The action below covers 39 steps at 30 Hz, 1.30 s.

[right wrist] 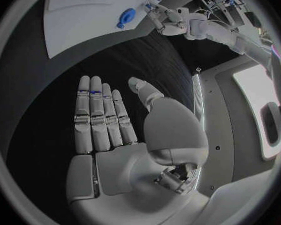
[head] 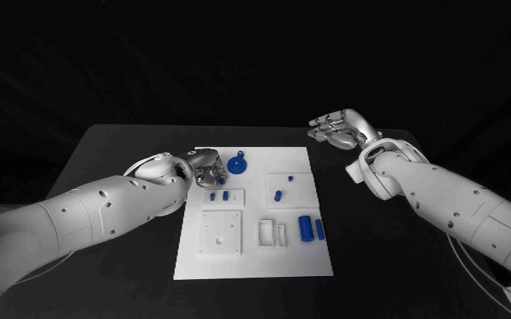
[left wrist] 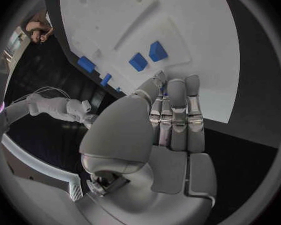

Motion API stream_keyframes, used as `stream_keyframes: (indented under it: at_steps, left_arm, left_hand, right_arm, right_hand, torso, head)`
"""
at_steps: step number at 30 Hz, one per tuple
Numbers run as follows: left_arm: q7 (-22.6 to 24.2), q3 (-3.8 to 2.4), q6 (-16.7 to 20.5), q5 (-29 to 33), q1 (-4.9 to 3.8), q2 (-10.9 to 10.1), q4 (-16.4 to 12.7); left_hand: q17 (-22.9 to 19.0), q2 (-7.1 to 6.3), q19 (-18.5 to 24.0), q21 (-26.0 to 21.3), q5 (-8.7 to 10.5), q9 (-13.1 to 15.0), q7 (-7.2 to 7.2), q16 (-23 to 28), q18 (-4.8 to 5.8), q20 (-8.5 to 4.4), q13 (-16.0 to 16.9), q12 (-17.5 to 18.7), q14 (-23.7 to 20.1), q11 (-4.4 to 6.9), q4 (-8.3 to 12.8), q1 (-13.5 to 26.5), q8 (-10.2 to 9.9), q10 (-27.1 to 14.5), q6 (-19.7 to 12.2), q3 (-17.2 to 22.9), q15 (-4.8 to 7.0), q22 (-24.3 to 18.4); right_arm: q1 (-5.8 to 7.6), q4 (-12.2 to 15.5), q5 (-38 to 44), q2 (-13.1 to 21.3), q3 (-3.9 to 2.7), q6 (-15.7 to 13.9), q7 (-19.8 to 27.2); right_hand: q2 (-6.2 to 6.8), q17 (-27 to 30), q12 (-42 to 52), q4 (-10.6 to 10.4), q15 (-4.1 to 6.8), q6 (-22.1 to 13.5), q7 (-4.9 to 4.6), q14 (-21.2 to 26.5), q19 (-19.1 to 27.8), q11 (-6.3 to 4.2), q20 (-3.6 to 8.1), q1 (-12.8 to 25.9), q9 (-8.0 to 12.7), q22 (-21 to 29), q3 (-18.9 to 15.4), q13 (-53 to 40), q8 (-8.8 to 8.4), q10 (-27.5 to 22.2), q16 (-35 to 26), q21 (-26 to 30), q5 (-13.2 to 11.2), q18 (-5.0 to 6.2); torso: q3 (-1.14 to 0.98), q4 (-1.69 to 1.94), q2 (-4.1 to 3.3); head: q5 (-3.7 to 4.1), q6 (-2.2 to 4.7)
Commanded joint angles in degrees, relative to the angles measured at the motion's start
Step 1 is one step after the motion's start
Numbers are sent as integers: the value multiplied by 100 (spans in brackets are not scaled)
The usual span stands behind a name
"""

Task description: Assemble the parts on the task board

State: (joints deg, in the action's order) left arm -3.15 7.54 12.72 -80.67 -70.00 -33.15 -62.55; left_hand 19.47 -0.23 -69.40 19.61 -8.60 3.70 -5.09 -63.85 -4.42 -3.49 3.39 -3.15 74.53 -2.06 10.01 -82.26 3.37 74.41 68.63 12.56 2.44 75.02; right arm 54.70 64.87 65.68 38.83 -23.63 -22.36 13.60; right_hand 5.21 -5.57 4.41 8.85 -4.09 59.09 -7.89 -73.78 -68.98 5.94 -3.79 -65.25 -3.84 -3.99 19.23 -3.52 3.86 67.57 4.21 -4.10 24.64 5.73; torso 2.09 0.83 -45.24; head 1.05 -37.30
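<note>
The white task board [head: 251,263] lies in the middle of the black table. On it are a round blue part [head: 238,164], two small blue pegs [head: 218,196] in a raised block, further small blue pieces [head: 278,196] and two blue cylinders [head: 312,228]. My left hand [head: 204,173] is down at the board's far left edge, just beyond the pegs [left wrist: 147,56]. Its fingers [left wrist: 178,110] are bent and together, the thumb against their tips. A speck of blue shows there; whether it is a held part I cannot tell. My right hand [head: 341,130] is raised beyond the board's far right corner, with its fingers [right wrist: 100,117] straight and the palm empty.
A square white plate [head: 221,234] and two narrow white slots [head: 272,233] sit on the board's near half. Black table [head: 383,260] lies bare on both sides of the board. The left forearm [head: 96,212] stretches across the table's near left.
</note>
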Motion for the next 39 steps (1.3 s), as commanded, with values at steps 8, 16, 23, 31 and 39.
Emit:
stream_keyframes:
  at_steps: [8, 16, 23, 31, 39]
  left_arm:
    - [44, 58, 68, -48, 48, 28, 40]
    - [85, 63, 252, -45, 50, -13, 35]
    - [103, 62, 391, -27, 51, -58, 28]
    - [123, 53, 510, 9, 50, -131, 17]
    - [361, -58, 847, 803, -8, -365, -95]
  left_hand:
    - [4, -134, 39, 30, 50, -17, -100, 29, -124, 53, -3, -17, -13, -147, 96, 7, 9, -309, -655, 47, -77, 110]
    - [-31, -373, 77, -3, 40, -27, 37, 89, -237, 178, -4, -19, -115, -361, 147, 27, 2, -1008, -1326, 158, -217, 101]
    - [-110, -418, 68, -114, 32, -42, 57, 160, -334, 278, -4, -21, -162, -448, 47, -151, -13, -1324, -1812, -56, -283, 95]
    - [-143, -417, 37, -178, 23, -44, 30, 171, -346, 288, -5, -20, -155, -465, -8, -285, -16, -1384, -1851, -175, -289, 111]
    - [-133, -414, 68, -48, 10, -24, -178, 133, -344, 257, -7, -17, -132, -415, 48, -169, 5, -1152, -1270, 96, -254, 126]
  right_arm:
    - [-3, -6, -16, -7, -3, 81, 62]
    - [-4, -7, -3, -2, -2, 210, -7]
    - [-9, -6, 46, 4, -2, 338, -68]
    - [-25, 22, 488, 4, -2, 732, -206]
    - [-57, 174, 1890, -5, 0, 1369, -489]
  right_hand:
    - [31, 6, -30, -8, -16, 14, -23, -16, 30, 10, -23, 21, 6, 9, 18, 8, -27, -54, -21, 2, 39, 20]
    - [44, 19, -44, 22, -45, -8, -35, 50, 97, 39, -45, -10, 6, 13, -4, 8, -26, -131, -28, 12, 22, 13]
    - [43, 9, -53, 96, -63, -1, -46, 72, 124, 80, -65, -87, 5, 11, -77, 9, -27, -248, -19, 4, -3, 34]
    - [0, -134, -56, 345, 96, 154, -19, -333, -306, 36, 89, -366, -2, -46, 9, 11, -14, -174, 149, -190, -147, 146]
    - [-41, -920, -97, 582, 485, 547, 103, -1196, -1247, -159, 542, -542, 3, -367, -125, 13, -23, 236, 726, -864, -229, 144]
  torso:
    - [6, 1, 4]
    - [3, 1, 9]
    - [6, 0, 8]
    - [5, 1, 8]
    - [-7, 1, 12]
  head:
    - [-15, -9]
    - [-20, 5]
    - [-28, 22]
    - [-41, 55]
    - [6, 135]
